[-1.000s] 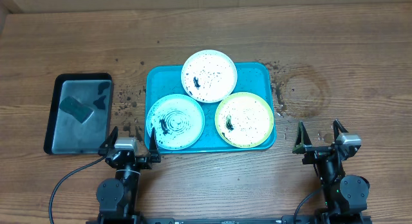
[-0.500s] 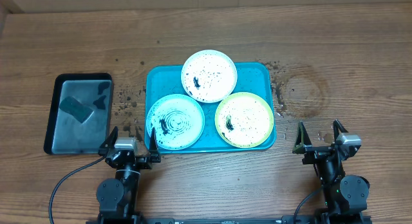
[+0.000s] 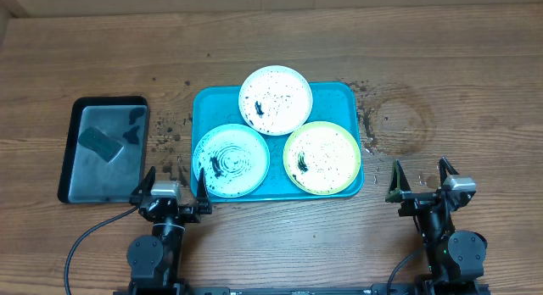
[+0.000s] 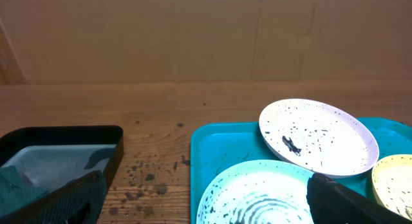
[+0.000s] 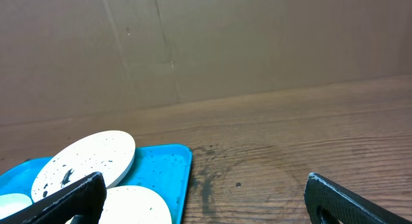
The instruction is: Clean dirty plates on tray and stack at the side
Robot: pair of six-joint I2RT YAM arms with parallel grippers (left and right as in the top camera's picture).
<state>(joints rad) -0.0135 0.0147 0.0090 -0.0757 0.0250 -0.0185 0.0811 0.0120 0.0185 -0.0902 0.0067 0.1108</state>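
The teal-blue tray (image 3: pixel 339 96) lies mid-table with three dirty speckled plates on it. The white-rimmed plate (image 3: pixel 275 100) sits at the back, the light teal plate (image 3: pixel 231 160) front left, the lime green plate (image 3: pixel 321 158) front right. My left gripper (image 3: pixel 173 187) is open and empty just in front of the tray's front left corner. My right gripper (image 3: pixel 419 182) is open and empty to the right of the tray. The left wrist view shows the tray (image 4: pixel 222 150), white plate (image 4: pixel 317 136) and teal plate (image 4: pixel 257 195); the right wrist view shows the tray (image 5: pixel 168 166) and white plate (image 5: pixel 84 159).
A smaller black-rimmed grey tray (image 3: pixel 72 155) at the left holds a dark sponge (image 3: pixel 100 143). Dark crumbs (image 3: pixel 170 134) lie between the two trays. A wet stain (image 3: pixel 399 117) marks the wood right of the teal-blue tray. A cardboard wall stands behind the table.
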